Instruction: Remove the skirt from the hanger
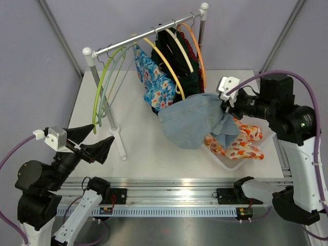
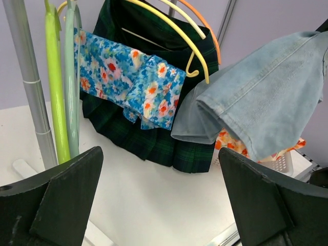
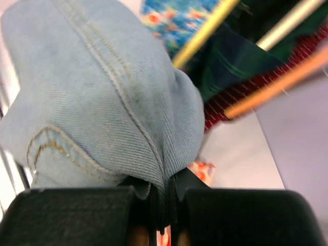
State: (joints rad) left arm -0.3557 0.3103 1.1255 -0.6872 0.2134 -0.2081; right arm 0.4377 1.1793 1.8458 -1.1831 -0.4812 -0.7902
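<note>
A light blue denim skirt (image 1: 192, 123) (image 2: 266, 102) (image 3: 102, 92) hangs in the air right of the rack, bunched at its upper right corner. My right gripper (image 1: 224, 105) (image 3: 165, 192) is shut on that bunched fold of denim. The skirt's left edge lies close to the lower tip of the yellow hanger (image 1: 166, 64) (image 2: 174, 31) (image 3: 205, 33); whether they touch I cannot tell. My left gripper (image 1: 100, 141) (image 2: 161, 189) is open and holds nothing, high above the table at the front left, pointing toward the rack.
A clothes rack (image 1: 148, 35) carries green hangers (image 1: 102, 87), a blue floral garment (image 1: 154, 82), a dark green plaid skirt (image 2: 154, 138) and an orange hanger (image 1: 199, 51). A white basket (image 1: 233, 163) with orange floral cloth (image 1: 241, 143) sits below the denim skirt.
</note>
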